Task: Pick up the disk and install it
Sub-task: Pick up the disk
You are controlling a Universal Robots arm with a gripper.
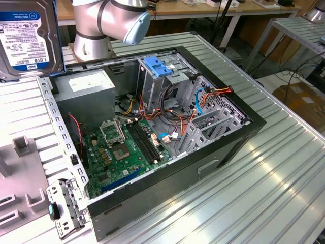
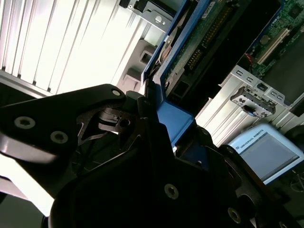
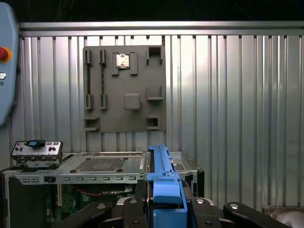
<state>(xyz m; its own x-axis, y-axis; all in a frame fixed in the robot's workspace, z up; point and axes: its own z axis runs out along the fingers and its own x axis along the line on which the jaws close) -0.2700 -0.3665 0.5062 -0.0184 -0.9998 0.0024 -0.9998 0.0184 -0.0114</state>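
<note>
Exterior view: holding disk aloft, label out, well clear of case, off its far corner toward exterior view's left. Second wrist view: gripping it by blue side rails, fingers clenched, circuit side showing. Prob. mid-carry to cage inside case. Do it well: grip firm, disk square to cage mouth, slow approach, steer clear of cables beside cage. Avoid tilt; prob. jams rails.

Disk: cut off @ exterior view's left & top edges.
</note>
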